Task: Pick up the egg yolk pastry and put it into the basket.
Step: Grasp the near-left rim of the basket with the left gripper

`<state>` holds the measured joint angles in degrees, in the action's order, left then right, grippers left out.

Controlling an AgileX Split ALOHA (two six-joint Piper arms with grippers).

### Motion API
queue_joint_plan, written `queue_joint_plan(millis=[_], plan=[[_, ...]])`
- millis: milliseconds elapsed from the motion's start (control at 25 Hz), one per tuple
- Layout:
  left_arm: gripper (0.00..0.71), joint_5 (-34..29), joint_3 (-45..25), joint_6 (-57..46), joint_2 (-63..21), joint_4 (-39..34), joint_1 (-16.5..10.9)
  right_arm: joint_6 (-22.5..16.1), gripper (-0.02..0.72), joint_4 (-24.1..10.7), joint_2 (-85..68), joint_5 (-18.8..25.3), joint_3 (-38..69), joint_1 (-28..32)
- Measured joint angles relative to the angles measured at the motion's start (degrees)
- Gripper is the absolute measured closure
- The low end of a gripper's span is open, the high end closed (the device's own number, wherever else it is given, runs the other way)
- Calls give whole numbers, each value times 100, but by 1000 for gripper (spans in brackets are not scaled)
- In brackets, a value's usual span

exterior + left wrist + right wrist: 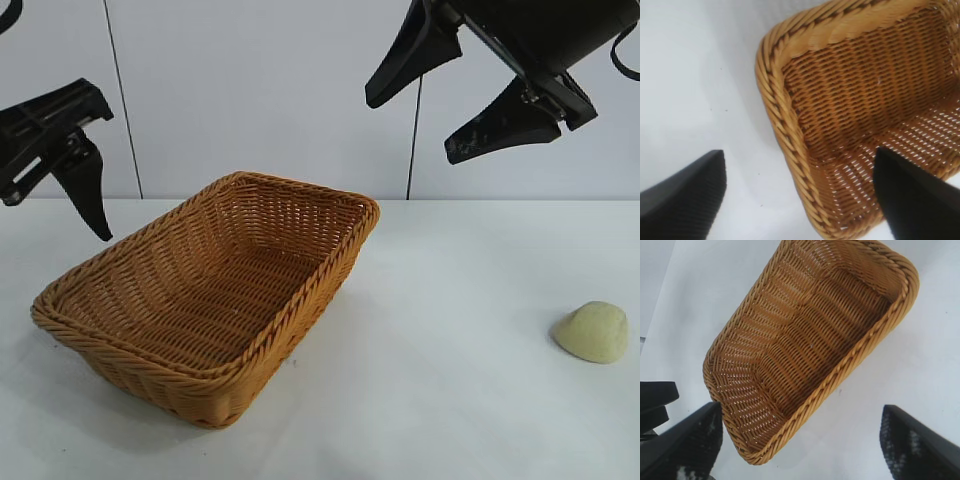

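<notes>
Basket (215,290) empty; egg yolk pastry (593,331) apart on table (450,380); both end effectors spread.

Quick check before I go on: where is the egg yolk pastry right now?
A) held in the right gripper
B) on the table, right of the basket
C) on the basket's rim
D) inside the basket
B: the egg yolk pastry lies on the white table, well apart from the empty basket.

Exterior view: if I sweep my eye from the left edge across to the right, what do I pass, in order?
Left gripper, hanging open above the table → basket, with nothing in it → right gripper, open and high up → egg yolk pastry, lying alone on the white table.
</notes>
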<state>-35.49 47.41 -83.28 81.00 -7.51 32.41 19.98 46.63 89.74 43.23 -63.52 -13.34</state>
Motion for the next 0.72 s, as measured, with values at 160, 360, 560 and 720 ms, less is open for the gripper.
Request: queue_joint_plan(millis=[160,360,560,720], plan=[[127,163,0,-59,328,125,0,0,89,0,0,0,0,0],[127,703,0,-320,1087,190,0,0,89,0,0,0,0,0],[127,1171,0,-591,1698,212,0,0,89,0,0,0,0,0],[127,1267,0,-625,1991,212,0,0,89,0,0,0,0,0]])
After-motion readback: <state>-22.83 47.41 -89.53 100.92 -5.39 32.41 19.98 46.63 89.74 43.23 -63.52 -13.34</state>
